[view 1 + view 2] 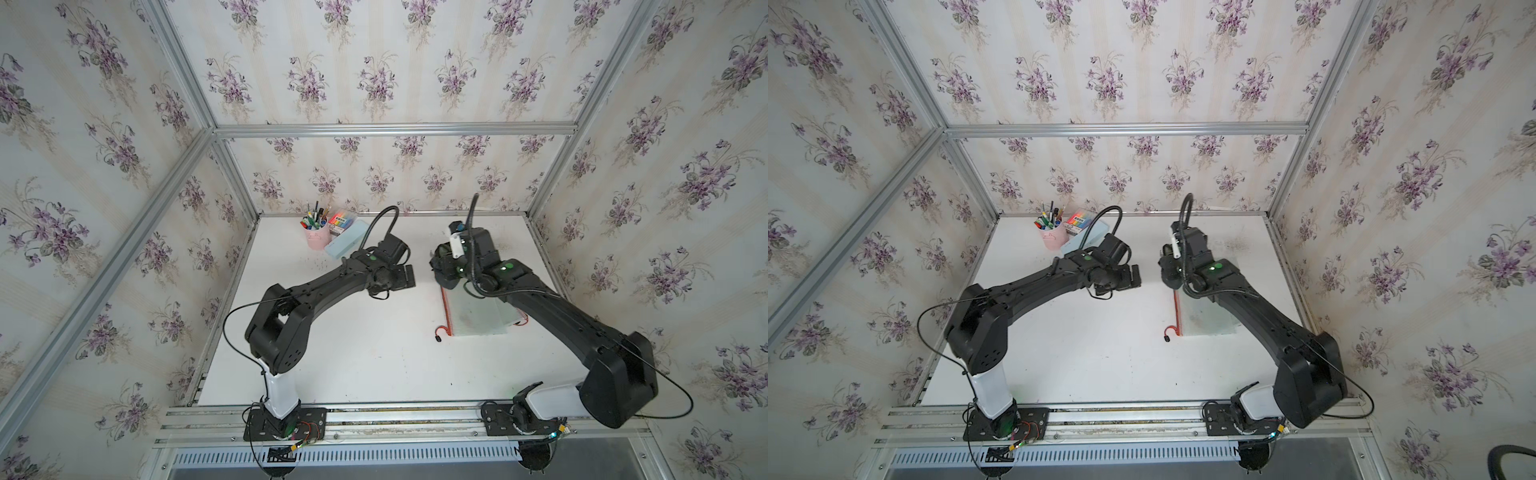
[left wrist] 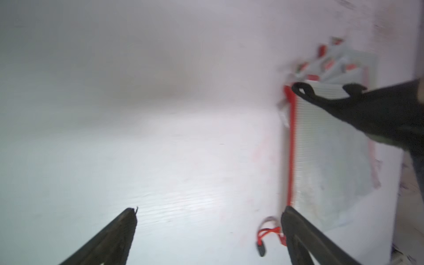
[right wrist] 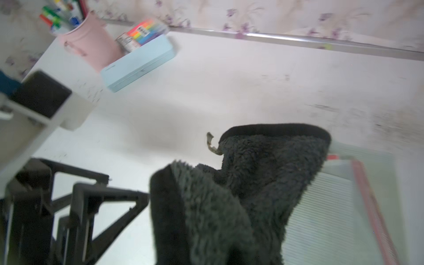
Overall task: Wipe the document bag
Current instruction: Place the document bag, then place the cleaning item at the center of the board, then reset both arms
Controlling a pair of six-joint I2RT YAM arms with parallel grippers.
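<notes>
The document bag (image 1: 478,318) (image 1: 1208,322) is a translucent ribbed pouch with a red zipper edge, lying flat on the white table right of centre. In the left wrist view the document bag (image 2: 321,149) lies beside one finger, with its red pull cord close by. My left gripper (image 2: 209,212) (image 1: 409,276) is open and empty, just left of the bag's far end. My right gripper (image 1: 446,266) is shut on a dark fleece cloth (image 3: 241,183) (image 2: 367,107). The cloth hangs over the bag's far corner and hides the right fingers.
A pink pen cup (image 1: 316,237), a pack of coloured markers (image 1: 341,220) and a light blue case (image 1: 347,245) stand at the back left of the table. The bag's red cord with a black tip (image 1: 440,334) trails off its near corner.
</notes>
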